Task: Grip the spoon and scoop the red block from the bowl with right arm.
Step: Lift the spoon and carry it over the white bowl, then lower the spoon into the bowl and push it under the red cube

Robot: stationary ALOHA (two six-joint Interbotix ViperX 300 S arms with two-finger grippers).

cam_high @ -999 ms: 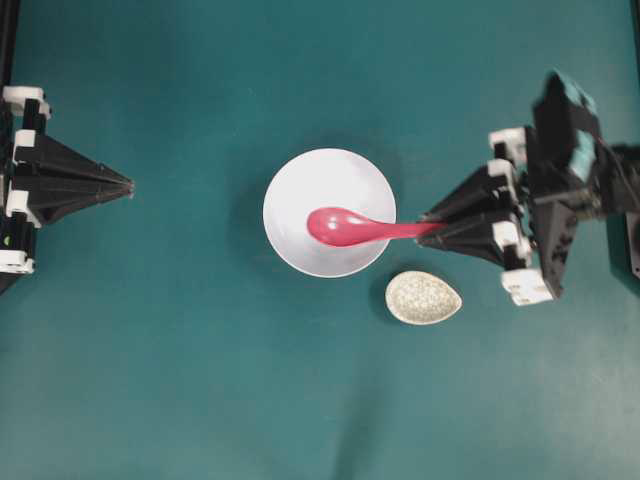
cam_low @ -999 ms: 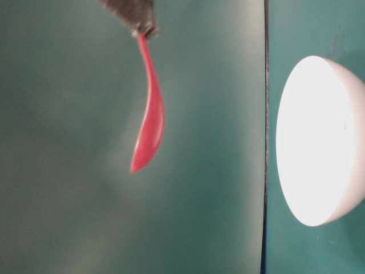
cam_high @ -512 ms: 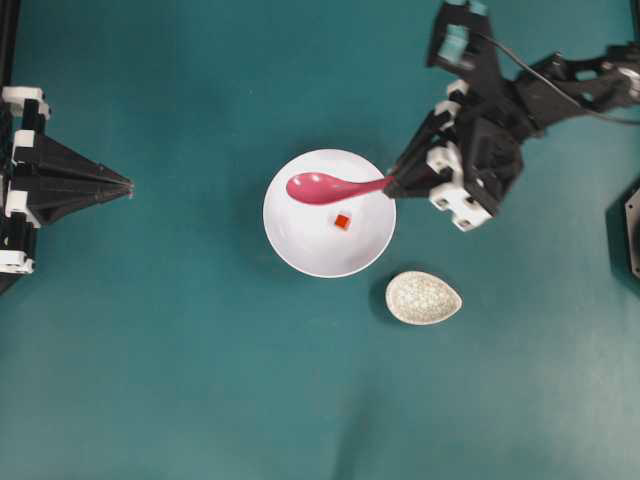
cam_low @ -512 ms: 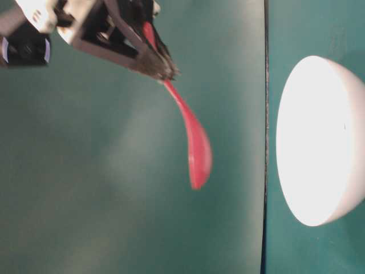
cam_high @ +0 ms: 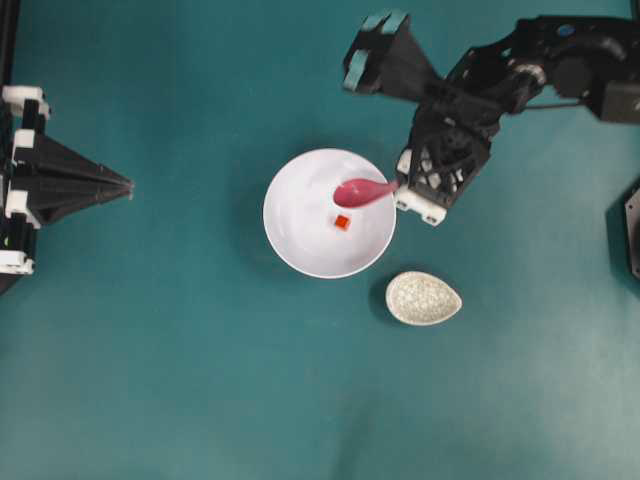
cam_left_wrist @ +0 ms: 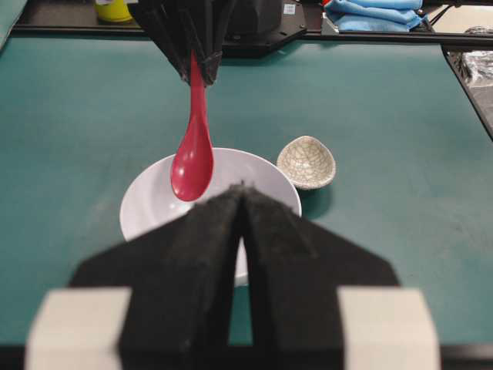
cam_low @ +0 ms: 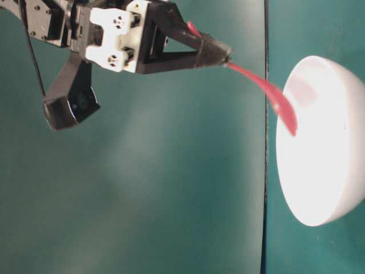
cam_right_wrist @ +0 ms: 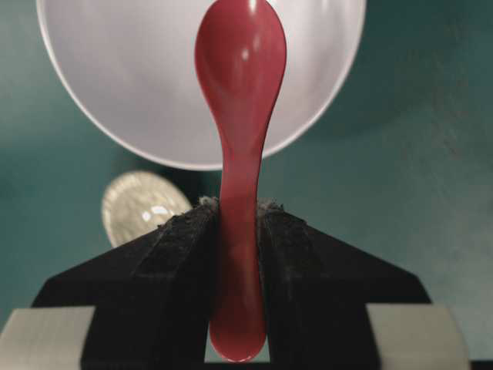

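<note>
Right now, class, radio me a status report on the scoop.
Right gripper shut on spoon, scoop over bowl. Left gripper shut, idle. Block in bowl, unscooped. Nothing in the way.

Red block (cam_high: 342, 222) in bowl (cam_high: 300, 250), under spoon (cam_high: 362, 191)

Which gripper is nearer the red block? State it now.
Right. The right gripper, clamping the spoon, sits at the white bowl's rim near the red block; the left gripper waits far off.

spoon (cam_left_wrist: 192, 158) above bowl (cam_left_wrist: 146, 208), speckled dish (cam_left_wrist: 306, 162) beside
</note>
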